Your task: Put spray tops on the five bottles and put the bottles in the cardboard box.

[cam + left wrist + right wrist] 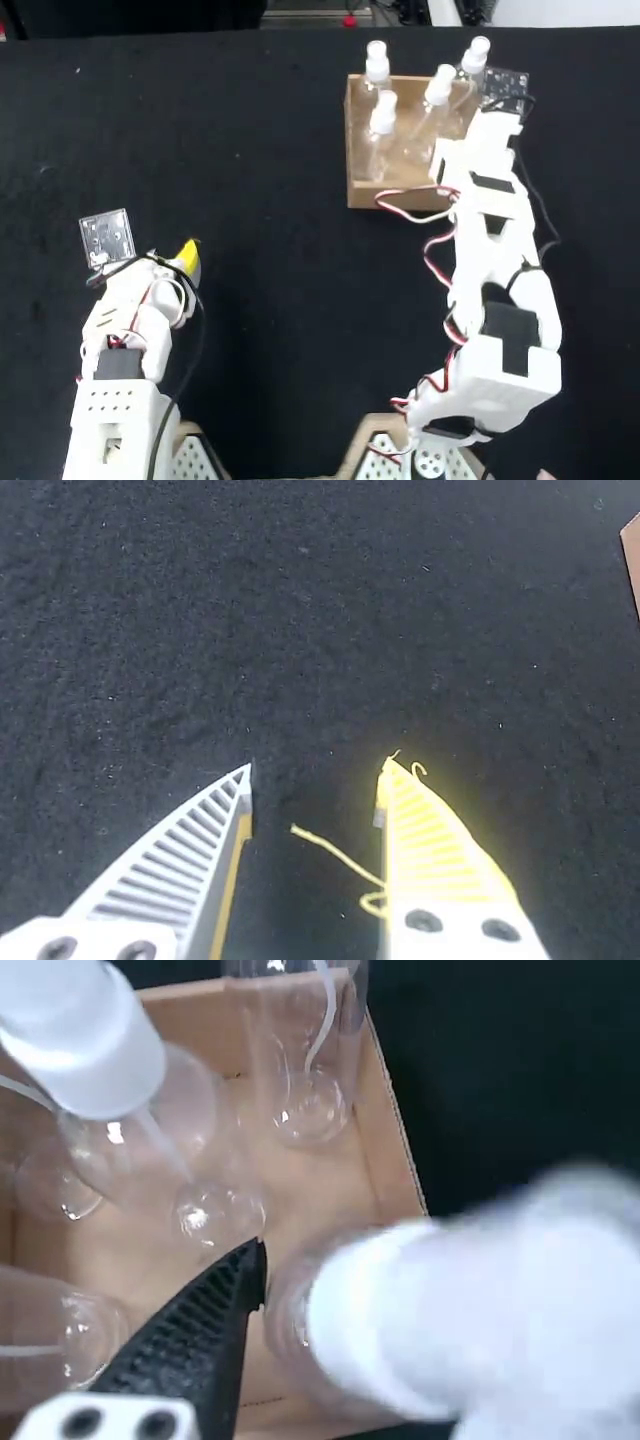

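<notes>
We see a shallow brown cardboard box (400,196), open at the top, on the far right part of the tabletop (250,150). Clear plastic bottles stand upright in it, each capped with a white spray top. From above we count four: a far-left bottle (377,62), a near-left bottle (383,120), a middle bottle (438,90) and a far-right bottle (475,52). The right wrist view shows a corner bottle (290,1340) just inside the box's corner; we cannot tell whether it is one of those four.
</notes>
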Controlling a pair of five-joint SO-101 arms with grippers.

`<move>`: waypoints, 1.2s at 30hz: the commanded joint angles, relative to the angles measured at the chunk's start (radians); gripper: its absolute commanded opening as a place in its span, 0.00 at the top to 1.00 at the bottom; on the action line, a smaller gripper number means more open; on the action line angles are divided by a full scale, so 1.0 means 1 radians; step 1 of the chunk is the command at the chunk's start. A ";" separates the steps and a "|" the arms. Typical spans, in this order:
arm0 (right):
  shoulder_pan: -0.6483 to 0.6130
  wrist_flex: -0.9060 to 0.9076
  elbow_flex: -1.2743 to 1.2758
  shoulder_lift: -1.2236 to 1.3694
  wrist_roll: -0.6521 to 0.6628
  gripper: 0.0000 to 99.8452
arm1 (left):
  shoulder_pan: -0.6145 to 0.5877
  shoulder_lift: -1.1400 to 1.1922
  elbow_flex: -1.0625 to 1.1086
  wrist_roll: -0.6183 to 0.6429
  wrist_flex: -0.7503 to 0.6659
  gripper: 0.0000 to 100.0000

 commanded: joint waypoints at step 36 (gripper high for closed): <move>0.048 0.477 0.030 -0.590 -0.002 0.97 | 0.005 -0.003 -0.008 -0.006 -0.023 0.81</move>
